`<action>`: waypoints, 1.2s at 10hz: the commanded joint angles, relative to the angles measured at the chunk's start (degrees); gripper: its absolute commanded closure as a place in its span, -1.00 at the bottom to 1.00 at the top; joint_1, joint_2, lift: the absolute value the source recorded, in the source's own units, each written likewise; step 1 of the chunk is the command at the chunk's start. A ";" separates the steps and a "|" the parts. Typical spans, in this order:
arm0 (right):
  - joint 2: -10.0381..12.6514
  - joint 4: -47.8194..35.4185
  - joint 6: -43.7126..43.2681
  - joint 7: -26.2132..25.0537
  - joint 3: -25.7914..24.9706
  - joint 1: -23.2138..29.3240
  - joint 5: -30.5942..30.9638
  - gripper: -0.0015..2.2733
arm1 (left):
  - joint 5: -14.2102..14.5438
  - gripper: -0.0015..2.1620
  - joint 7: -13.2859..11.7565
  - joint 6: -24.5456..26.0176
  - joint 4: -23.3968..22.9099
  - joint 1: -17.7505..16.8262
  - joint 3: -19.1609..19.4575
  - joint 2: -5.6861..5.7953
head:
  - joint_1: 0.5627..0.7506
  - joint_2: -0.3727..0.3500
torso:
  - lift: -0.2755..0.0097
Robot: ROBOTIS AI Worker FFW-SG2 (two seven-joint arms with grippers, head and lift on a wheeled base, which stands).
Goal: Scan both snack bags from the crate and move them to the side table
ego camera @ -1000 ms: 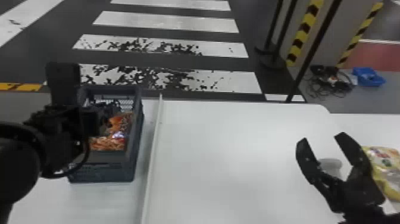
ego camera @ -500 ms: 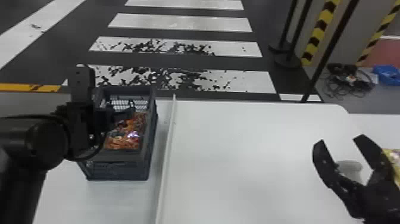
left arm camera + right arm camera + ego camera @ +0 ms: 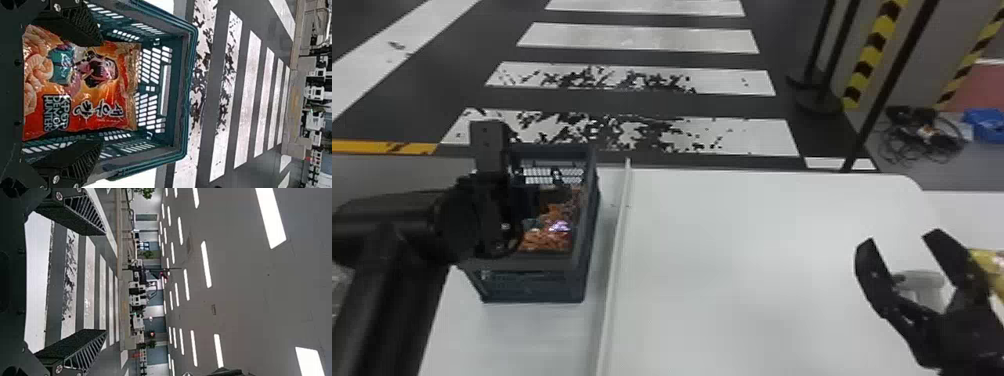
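In the head view, my left gripper point(image 3: 534, 197) is over the crate point(image 3: 532, 287) at the table's left. An orange snack bag point(image 3: 547, 237) lies inside the crate. In the left wrist view, the left gripper point(image 3: 100, 94) stands open, one finger on each side of the orange bag point(image 3: 103, 103), near the walls of the crate point(image 3: 190, 98). My right gripper point(image 3: 901, 241) is held open at the table's right, nothing between its fingers; the right wrist view also has the right gripper point(image 3: 105, 282) open. Beside it, a yellow bag point(image 3: 991, 264) is cut by the head view's right edge.
A pale strip point(image 3: 615, 255) runs front to back across the white table point(image 3: 732, 280), just right of the crate. Partly behind the right gripper's fingers stands a whitish object point(image 3: 922, 284). Black posts point(image 3: 877, 107) rise from the floor past the table's far right.
The head view has turned left, so the scene sits farther right in it. My left gripper has moved a little right relative to the crate. The right gripper has kept still.
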 commanded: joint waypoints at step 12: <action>-1.94 0.24 -0.53 -0.01 -0.79 -0.03 -1.15 -0.90 | -3.30 -0.83 -2.89 -3.71 20.39 -8.60 -2.59 -1.98 | 0.41 -0.09 | 0.26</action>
